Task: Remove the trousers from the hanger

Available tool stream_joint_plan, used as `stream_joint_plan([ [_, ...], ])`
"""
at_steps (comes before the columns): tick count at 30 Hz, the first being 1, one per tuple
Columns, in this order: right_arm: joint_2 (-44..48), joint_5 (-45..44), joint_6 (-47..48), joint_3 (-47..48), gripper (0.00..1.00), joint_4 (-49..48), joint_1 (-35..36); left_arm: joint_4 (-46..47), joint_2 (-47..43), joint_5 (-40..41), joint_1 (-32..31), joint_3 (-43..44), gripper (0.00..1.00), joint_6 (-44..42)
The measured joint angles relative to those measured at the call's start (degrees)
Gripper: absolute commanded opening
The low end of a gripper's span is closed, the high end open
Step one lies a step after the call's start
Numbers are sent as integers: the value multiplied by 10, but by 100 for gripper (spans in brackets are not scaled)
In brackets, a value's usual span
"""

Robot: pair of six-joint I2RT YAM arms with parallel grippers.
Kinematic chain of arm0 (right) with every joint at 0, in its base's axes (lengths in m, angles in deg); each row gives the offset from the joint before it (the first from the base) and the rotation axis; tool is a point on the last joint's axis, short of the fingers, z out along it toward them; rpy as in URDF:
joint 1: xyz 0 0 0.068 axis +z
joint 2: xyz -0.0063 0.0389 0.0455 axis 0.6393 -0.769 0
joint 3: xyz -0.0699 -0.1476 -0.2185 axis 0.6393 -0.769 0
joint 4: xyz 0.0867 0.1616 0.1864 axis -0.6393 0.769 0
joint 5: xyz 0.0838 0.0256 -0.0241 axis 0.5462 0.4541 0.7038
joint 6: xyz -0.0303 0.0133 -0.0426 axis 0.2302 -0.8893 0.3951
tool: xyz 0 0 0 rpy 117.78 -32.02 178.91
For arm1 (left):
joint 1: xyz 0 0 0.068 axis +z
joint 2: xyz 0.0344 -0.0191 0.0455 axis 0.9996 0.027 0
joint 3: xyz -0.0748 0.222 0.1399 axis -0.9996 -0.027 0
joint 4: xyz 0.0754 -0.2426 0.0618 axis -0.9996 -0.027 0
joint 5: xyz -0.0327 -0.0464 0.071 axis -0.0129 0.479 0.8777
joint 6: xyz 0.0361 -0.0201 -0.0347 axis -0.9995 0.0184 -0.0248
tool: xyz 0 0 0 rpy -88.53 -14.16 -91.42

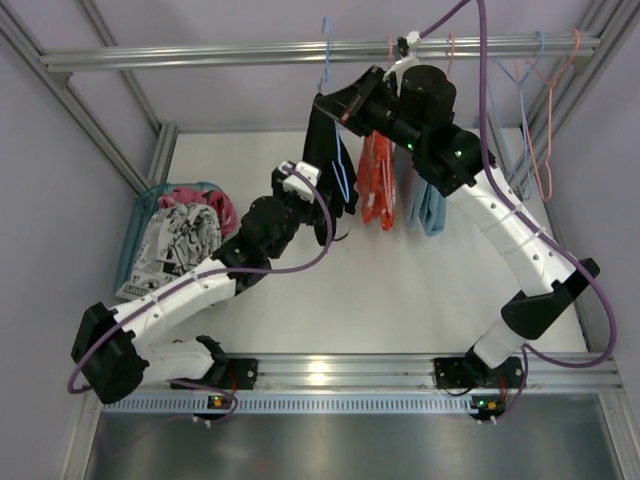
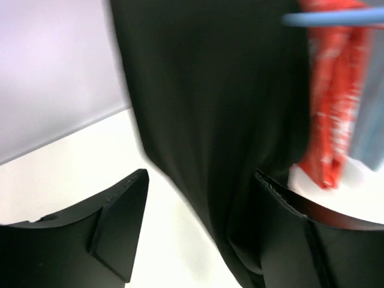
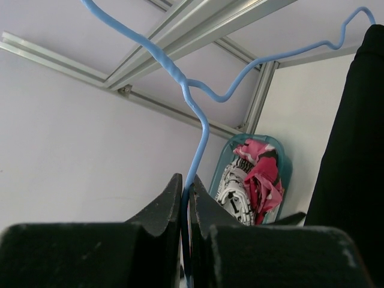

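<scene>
The white, matte table top [image 1: 400, 300] spread out flat beneath me, closed in by pale walls on the left and right. At its left edge, toward the far left corner, sat an oval teal plastic basket [image 1: 134, 228]. A crumpled pink cloth [image 1: 210, 205] and a black-and-white printed cloth [image 1: 185, 240] filled it. A silver aluminium rail [image 1: 340, 372] ran along the table's near edge.

Three garments hang from one rail [image 1: 300, 50]: one black pair of trousers [image 1: 322, 150], one orange-red pair [image 1: 377, 190] with white blotches, one pale blue piece [image 1: 432, 210]. One blue wire hanger [image 3: 198, 138] carries the black pair; several bare hangers [image 1: 545, 130] at the right overlap too much to count. One teal basket [image 1: 133, 232] holds at least two crumpled cloths [image 1: 190, 225]
</scene>
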Motion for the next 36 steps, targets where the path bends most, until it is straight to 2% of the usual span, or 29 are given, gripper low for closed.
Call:
stream_joint_plan([
  [2,5,0,2,-6,0,-1,0,-6,0,-3,27,3,65,5],
  [6,15,-3,8,-19,0,-2,0,-11,-6,-19,68,4,63,11],
  [12,27,4,7,-38,0,-12,0,-11,-16,-42,72,4,57,4],
  [15,32,17,5,-51,0,-23,0,-10,-15,-55,73,4,49,0],
  [18,35,36,0,-65,0,-42,0,-7,-7,-68,75,6,27,-5],
  [20,37,49,-3,-80,0,-57,0,-7,3,-73,76,13,2,-6],
  [28,79,80,-2,-167,0,-109,0,-32,-2,-76,84,55,0,14],
  [36,110,111,1,-240,0,-169,0,-117,-80,-94,88,158,0,85],
])
